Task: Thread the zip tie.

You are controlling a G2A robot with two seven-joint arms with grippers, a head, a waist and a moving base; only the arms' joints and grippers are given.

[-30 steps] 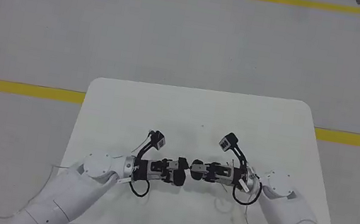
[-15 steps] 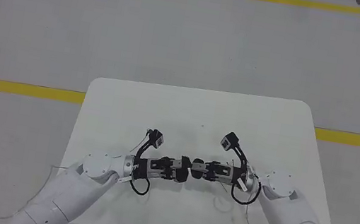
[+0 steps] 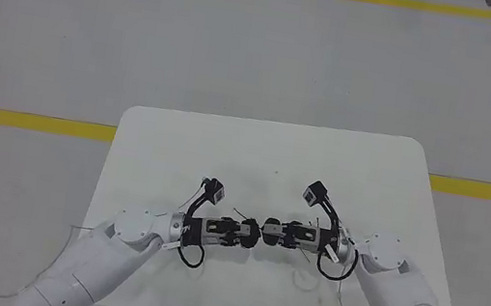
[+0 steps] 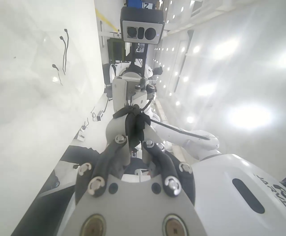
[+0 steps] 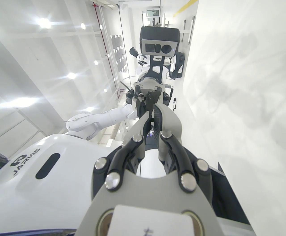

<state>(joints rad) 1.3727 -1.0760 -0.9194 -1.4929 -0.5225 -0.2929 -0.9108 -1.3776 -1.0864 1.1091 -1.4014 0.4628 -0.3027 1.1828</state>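
Observation:
Above the white table (image 3: pixel 226 150), my two grippers meet tip to tip. My left gripper (image 3: pixel 248 233) is shut on one end of the black zip tie (image 4: pixel 134 125). The tie's thin tail (image 4: pixel 178 131) sticks out sideways past the fingers. My right gripper (image 3: pixel 271 232) is shut on the zip tie's ribbed strap (image 5: pixel 156 114). In the right wrist view the left gripper (image 5: pixel 149 96) sits just beyond my own fingertips, touching the tie. How the tie passes between the two grippers is hidden by the fingers.
Spare black zip ties (image 4: pixel 64 51) lie loose on the table beside the right arm. A small dark speck (image 3: pixel 274 171) sits farther back. The table's front edge is close under both forearms.
The two grippers have drawn slightly closer together. A thin black tail of the zip tie now shows sticking out beside the left gripper.

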